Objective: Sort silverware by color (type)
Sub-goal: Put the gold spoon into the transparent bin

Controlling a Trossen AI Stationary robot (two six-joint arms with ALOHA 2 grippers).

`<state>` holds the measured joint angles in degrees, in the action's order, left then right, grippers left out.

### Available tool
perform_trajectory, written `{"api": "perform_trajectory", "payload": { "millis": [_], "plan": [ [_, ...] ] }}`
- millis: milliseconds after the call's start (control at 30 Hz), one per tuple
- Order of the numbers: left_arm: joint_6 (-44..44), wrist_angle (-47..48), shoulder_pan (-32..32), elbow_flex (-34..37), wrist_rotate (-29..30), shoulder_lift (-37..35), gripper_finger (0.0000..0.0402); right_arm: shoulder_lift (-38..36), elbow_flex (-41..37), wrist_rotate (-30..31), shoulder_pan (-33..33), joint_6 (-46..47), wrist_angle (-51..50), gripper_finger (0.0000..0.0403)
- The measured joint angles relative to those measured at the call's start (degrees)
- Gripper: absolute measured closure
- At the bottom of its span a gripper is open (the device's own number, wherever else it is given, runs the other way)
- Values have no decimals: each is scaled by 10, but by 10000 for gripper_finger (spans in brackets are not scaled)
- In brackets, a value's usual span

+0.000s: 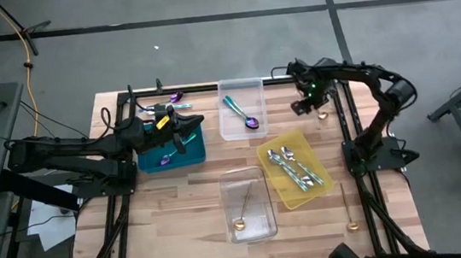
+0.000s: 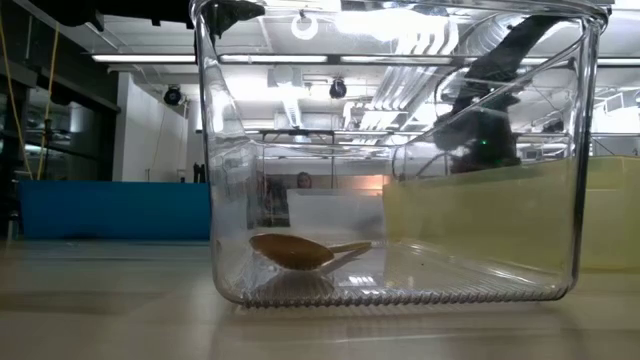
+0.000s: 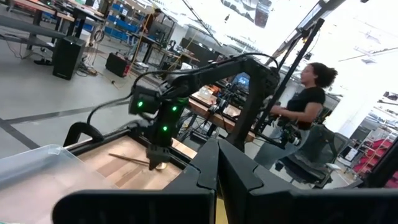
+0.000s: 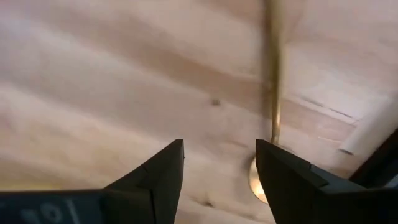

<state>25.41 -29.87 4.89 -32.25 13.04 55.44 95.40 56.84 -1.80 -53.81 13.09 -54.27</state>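
Note:
My right gripper [image 4: 220, 152] points down, open, over the table's far right. A gold spoon [image 4: 273, 81] lies flat on the wood there; its bowl [image 4: 253, 180] shows beside one finger, and nothing is between the fingers. The left wrist view shows that gripper [image 3: 158, 155] just over the spoon [image 3: 132, 160]. My left gripper [image 1: 181, 127] is shut above the teal tray [image 1: 194, 150], which holds a purple spoon [image 1: 168, 159]. Another purple spoon [image 1: 176, 97] lies on the table behind it.
A clear tray [image 1: 239, 89] at the far middle holds a teal-handled spoon [image 1: 240, 112]. The yellow tray [image 1: 301, 147] holds silver pieces [image 1: 290, 167]. The near clear tray [image 1: 257, 182] holds a gold spoon [image 2: 300, 250]. Another gold spoon [image 1: 348, 211] lies at the near right. A person [image 3: 308, 106] stands beyond the table.

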Motion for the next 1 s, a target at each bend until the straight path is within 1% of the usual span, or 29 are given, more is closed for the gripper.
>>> {"api": "perform_trajectory", "payload": {
  "millis": [133, 267, 333, 400, 567, 767, 900, 1000],
  "plan": [
    [0, 0, 0, 0, 0, 0, 401, -61, -52, -3, -6, 94, 72, 210],
    [-3, 0, 0, 0, 0, 0, 401, -124, -130, 6, -16, 138, 126, 210],
    [-10, 0, 0, 0, 0, 0, 401, -148, -141, 20, -17, 186, 172, 210],
    [-11, 0, 0, 0, 0, 0, 401, -154, -142, 40, -17, 237, 199, 210],
    [-10, 0, 0, 0, 0, 0, 401, -134, -144, 113, -7, 314, 222, 210],
    [-11, 0, 1, 0, 0, 0, 401, -77, -137, 214, 22, 382, 229, 210],
    [-11, 0, 1, 0, 0, 0, 401, -39, -133, 251, 26, 422, 220, 218],
    [-10, 0, 1, 0, 0, 0, 401, -21, -120, 266, 31, 426, 214, 239]
  ]
}}
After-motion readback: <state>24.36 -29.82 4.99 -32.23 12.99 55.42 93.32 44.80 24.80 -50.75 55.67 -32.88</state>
